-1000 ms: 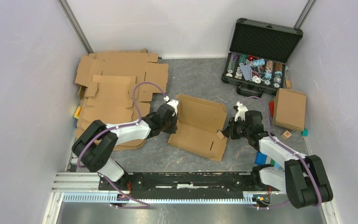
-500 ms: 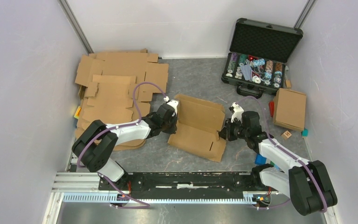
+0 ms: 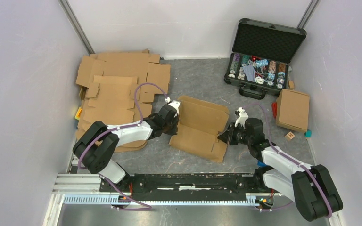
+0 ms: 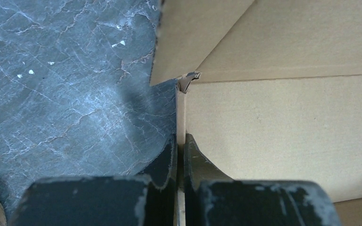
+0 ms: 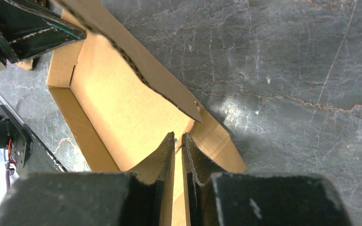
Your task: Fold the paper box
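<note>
- Box [image 3: 200,127], top view: it's mid-table [image 3: 193,80], half open, sitting between my two arms.
- Over the last second my right gripper [image 3: 225,136] slid left, from just off the box's right end onto the small flap there. The box itself barely shifted.
- The left gripper [image 3: 173,123] hasn't budged from the left edge.
- My read: both ends are held now, so the walls can start going up. The actual folding has hardly begun.
- Headcount, same view:
  - two arms
  - one box being worked
  - one closed box [image 3: 293,109] off to the right
  - one open case [image 3: 264,56] of chips, back right
  - one pile of flat blanks [image 3: 118,84], back left (several sheets, I can't count them)
  - one little wooden cube [image 3: 290,135] near the closed box
- Left wrist view: the left gripper [image 4: 180,141] is pinched tight on the box's [image 4: 283,117] thin left wall. The cardboard edge runs straight into the slit between the fingers, with bare table on the left.
- Right wrist view: the right gripper [image 5: 178,136] is nearly closed too. The end wall of the box [image 5: 122,113] goes up between the fingers, so it looks like a real grip, not a hover. One loose flap [image 5: 141,70] slants across above it, not tucked anywhere yet.
</note>
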Controlling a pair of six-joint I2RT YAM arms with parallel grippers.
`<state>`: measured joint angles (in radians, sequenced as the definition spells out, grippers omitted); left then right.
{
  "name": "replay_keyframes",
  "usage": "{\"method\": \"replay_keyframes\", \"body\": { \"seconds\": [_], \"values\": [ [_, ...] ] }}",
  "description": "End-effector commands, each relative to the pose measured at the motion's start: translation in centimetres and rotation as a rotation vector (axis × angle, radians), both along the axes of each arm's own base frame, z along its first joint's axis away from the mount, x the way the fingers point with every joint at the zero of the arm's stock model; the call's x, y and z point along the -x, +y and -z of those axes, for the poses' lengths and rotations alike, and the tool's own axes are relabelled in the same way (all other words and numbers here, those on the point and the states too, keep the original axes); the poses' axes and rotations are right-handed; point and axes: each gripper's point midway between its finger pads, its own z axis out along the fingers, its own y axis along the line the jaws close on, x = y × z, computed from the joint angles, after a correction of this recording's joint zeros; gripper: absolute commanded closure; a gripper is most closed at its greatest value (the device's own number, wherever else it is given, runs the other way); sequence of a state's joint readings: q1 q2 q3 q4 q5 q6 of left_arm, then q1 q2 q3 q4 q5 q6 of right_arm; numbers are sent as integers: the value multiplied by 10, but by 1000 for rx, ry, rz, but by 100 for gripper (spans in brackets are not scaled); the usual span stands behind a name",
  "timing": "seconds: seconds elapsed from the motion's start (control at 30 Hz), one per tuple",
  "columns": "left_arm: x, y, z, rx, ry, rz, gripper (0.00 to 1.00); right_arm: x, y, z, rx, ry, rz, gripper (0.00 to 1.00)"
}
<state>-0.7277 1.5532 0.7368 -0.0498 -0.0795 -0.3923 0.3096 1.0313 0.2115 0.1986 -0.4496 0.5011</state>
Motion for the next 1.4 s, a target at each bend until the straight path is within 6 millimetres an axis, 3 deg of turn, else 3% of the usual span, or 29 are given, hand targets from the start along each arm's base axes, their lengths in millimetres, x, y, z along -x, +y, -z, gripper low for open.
{"method": "replay_keyframes", "body": {
  "seconds": [0.0,0.13,0.23,0.6,0.93,1.2,1.3,1.37],
  "values": [
    [-15,-5,-16,17,-54,-16,98,-12,4,-13,-11,-57,6,84],
    [-16,-3,-16,17,-57,-29,98,-11,-2,-15,21,-80,10,80],
    [-16,-1,-16,12,-58,-42,98,-6,-4,-14,42,-77,-5,70],
    [-20,8,-14,8,-43,-87,95,37,-4,-3,86,-38,-93,43],
    [-18,7,-22,36,-60,-72,61,51,8,-15,59,-36,-162,46],
    [-16,10,-30,52,-81,-70,56,71,14,-8,32,17,-181,52],
    [-13,12,-38,66,-98,-67,52,70,16,-17,22,-14,-188,52],
    [-13,15,-50,89,-134,-74,43,64,19,-31,1,-67,-184,50]
  ]
}}
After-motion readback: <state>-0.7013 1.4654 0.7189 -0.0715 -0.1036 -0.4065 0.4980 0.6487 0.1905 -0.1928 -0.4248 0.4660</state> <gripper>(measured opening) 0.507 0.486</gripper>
